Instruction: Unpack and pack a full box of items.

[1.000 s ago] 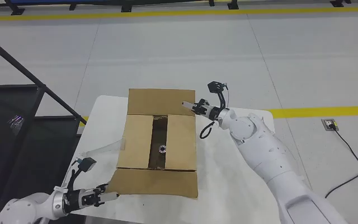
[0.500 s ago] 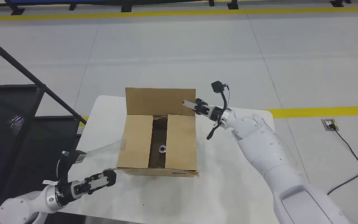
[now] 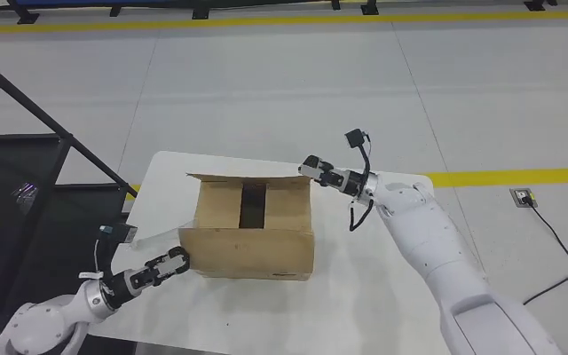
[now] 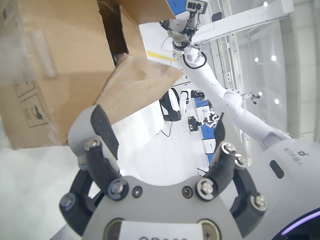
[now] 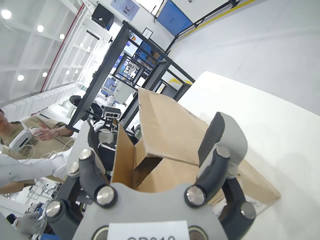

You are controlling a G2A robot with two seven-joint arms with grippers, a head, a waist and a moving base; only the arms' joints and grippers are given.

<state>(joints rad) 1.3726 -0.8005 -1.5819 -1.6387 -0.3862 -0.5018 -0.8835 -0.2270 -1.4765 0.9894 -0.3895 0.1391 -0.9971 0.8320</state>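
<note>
Box (image 3: 253, 240) sits mid-table, top gap running near-far. Left gripper (image 3: 177, 260) is at its near-left corner, jaws apart, empty. Right gripper (image 3: 308, 165) is at the far-right corner, also apart. Both equally close.

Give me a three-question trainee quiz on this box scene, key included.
1. True or false: the left gripper and right gripper both have open fingers.
2. The cardboard box stands on: A) a cart, B) a white table, C) a shelf.
3. Which gripper is at the box's far corner, away from the robot?
Key: 1 true; 2 B; 3 right gripper.
</note>
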